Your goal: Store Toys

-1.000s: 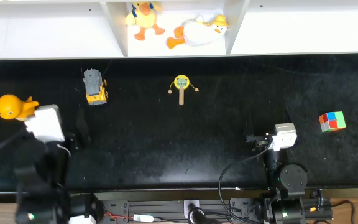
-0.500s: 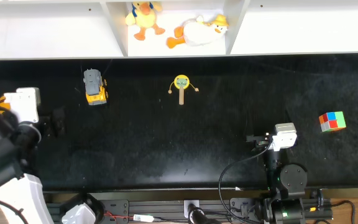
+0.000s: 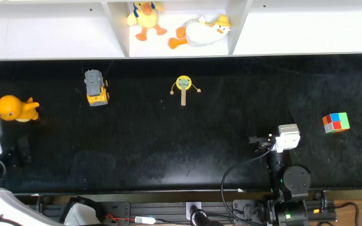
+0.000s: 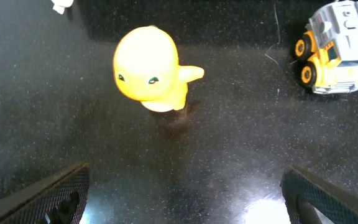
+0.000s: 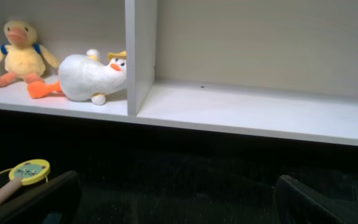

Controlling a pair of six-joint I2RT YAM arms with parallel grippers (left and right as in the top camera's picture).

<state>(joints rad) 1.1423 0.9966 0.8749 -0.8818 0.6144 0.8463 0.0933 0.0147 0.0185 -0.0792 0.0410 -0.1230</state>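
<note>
An orange toy duck [image 3: 16, 108] [image 4: 151, 68] stands on the black table at the far left. My left gripper [image 4: 184, 175] is open, a little short of the duck on the near side, with nothing between its fingers. A grey and yellow toy truck [image 3: 95, 86] [image 4: 337, 50] stands to the duck's right. A rattle drum [image 3: 183, 88] [image 5: 20, 174] lies mid-table. A colour cube [image 3: 335, 122] sits at the right. My right gripper [image 5: 178, 182] is open and empty over the table right of centre, facing the shelf.
A white shelf [image 3: 55, 31] [image 5: 260, 112] runs along the back. Its middle bay holds a yellow plush duck [image 3: 146, 17] [image 5: 16, 50] and a white plush duck [image 3: 200, 30] [image 5: 92, 78]. The bays on either side are bare.
My left arm has swung left and back toward the table's front edge, uncovering the orange duck. The right arm and the toys have not moved.
</note>
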